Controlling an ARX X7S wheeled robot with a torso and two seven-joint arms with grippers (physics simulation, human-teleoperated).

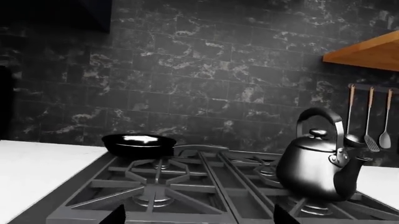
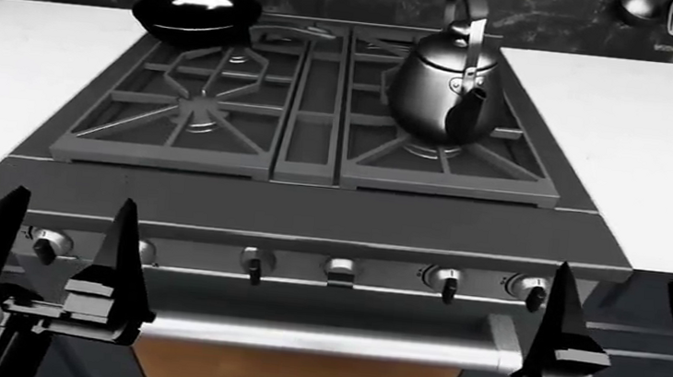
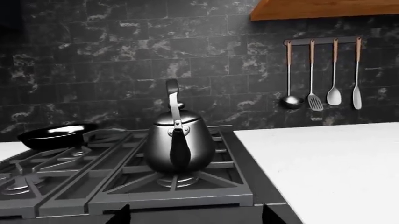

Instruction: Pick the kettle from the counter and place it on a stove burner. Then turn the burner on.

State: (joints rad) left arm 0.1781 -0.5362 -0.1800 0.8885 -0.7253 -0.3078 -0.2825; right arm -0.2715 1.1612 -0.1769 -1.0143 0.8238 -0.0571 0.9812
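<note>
Kettle (image 2: 445, 88) sits on the front right stove burner (image 2: 433, 147). Its knob (image 2: 445, 280) lies ahead of my right gripper (image 2: 629, 332), the nearer one; both my grippers gape wide, empty.

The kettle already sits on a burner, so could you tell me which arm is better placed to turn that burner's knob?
Probably the right. The kettle sits on the front right burner, and the right gripper, open, hangs near the right-hand knobs.

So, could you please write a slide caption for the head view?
Kettle set on the stove's front-right burner, pan at rear left, both grippers open before the knobs.
</note>
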